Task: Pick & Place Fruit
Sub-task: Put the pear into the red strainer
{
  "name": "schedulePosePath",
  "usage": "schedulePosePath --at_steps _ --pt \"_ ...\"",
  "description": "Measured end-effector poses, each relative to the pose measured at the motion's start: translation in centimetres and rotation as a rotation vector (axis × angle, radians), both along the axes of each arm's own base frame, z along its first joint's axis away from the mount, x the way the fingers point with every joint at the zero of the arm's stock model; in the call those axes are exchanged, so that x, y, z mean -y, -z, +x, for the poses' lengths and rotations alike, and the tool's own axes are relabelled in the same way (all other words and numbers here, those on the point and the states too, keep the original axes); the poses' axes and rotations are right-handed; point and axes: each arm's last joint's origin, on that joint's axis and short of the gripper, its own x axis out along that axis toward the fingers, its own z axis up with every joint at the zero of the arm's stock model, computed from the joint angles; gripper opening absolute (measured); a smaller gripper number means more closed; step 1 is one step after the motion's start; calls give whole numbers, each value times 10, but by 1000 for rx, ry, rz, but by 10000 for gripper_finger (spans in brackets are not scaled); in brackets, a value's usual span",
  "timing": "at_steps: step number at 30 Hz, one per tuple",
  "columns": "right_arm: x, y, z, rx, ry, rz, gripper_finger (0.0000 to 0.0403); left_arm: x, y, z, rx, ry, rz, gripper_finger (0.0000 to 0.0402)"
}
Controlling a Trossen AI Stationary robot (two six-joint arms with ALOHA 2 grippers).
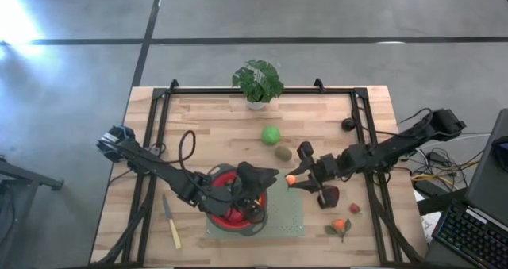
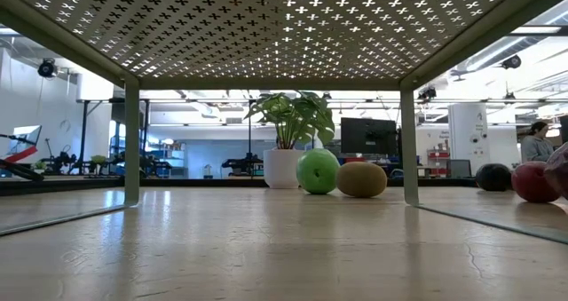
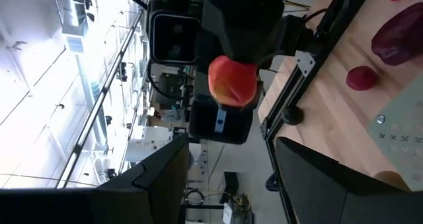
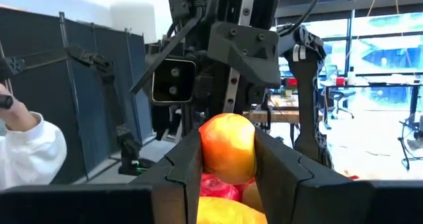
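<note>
The right gripper (image 1: 292, 178) hangs above the middle of the table (image 1: 198, 118), its fingers (image 4: 182, 164) pinching a small orange-red fruit (image 1: 291, 178) on both sides, at the far edge of the green mat (image 1: 286, 217). In the right wrist view, the fruit (image 4: 227, 147) sits between the two dark fingers with more red and yellow pieces just below it. The left gripper (image 1: 266, 176) faces it from close by, above the red bowl (image 1: 230, 216) on the mat; its fingers (image 3: 158, 178) are spread apart with nothing between them.

Farther back on the table lie a green ball (image 1: 271, 134) and a brown kiwi (image 1: 282, 152), near each other, with a potted plant (image 1: 258, 82) at the far edge. A dark-red lump (image 1: 330, 195), a small red piece (image 1: 354, 208) and an orange piece with leaves (image 1: 340, 224) lie to the right of the mat. A knife (image 1: 171, 221) lies on the left.
</note>
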Motion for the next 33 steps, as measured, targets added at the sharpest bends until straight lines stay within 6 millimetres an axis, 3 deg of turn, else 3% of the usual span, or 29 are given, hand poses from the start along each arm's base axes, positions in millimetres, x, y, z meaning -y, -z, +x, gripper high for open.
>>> schedulePosePath --at_steps 11,20,33 --pt "-10 -4 35 -6 19 -53 109 2 0 0 -2 50 -2 232" --pt "-5 -6 42 -8 43 -42 113 13 1 -5 -8 78 6 229" --pt "-6 -4 43 -21 28 -24 109 12 1 -5 -14 70 13 122"
